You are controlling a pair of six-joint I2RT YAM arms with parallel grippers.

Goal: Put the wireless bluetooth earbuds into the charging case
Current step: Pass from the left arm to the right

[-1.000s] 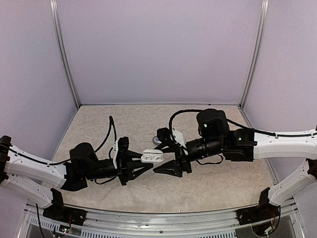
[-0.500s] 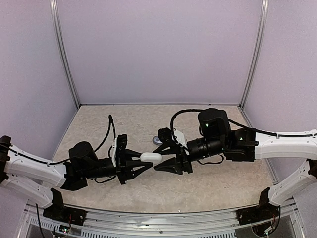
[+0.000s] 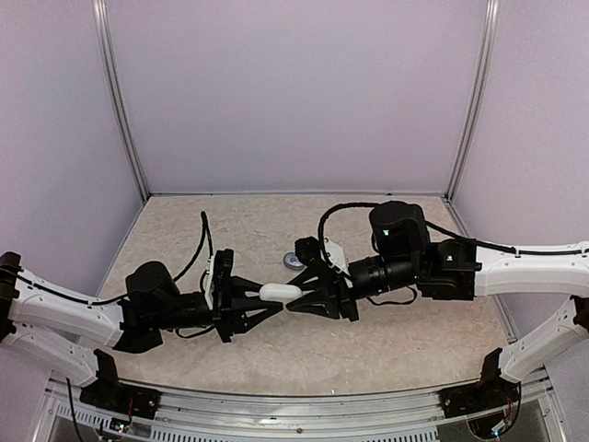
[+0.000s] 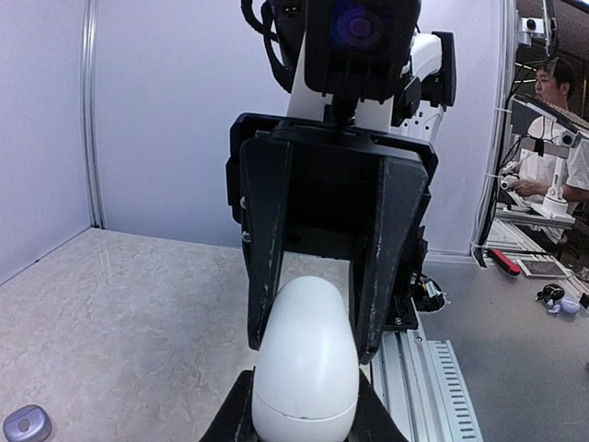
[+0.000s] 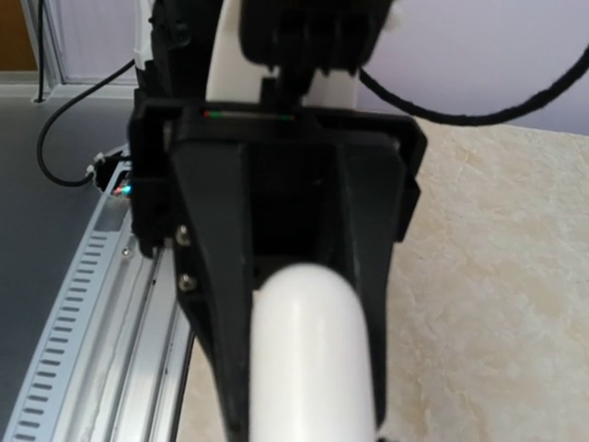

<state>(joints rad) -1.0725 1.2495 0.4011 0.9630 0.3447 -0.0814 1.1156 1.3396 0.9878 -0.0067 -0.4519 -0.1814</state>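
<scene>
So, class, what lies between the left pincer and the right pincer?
A closed white, pebble-shaped plastic charging case bridges the left pincer and right pincer; the top external view shows it.

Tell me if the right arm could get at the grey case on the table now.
Probably not yet. Nothing covers the grey case, but the right tool is clamped on the white case the left tool holds; it must let go first.

The closed white pebble-shaped plastic case (image 3: pixel 281 293) hung gripped between the left gripper (image 3: pixel 267 298) and the right gripper (image 3: pixel 300 298). A small grey rounded object (image 3: pixel 294 261) lay just beyond it.
</scene>
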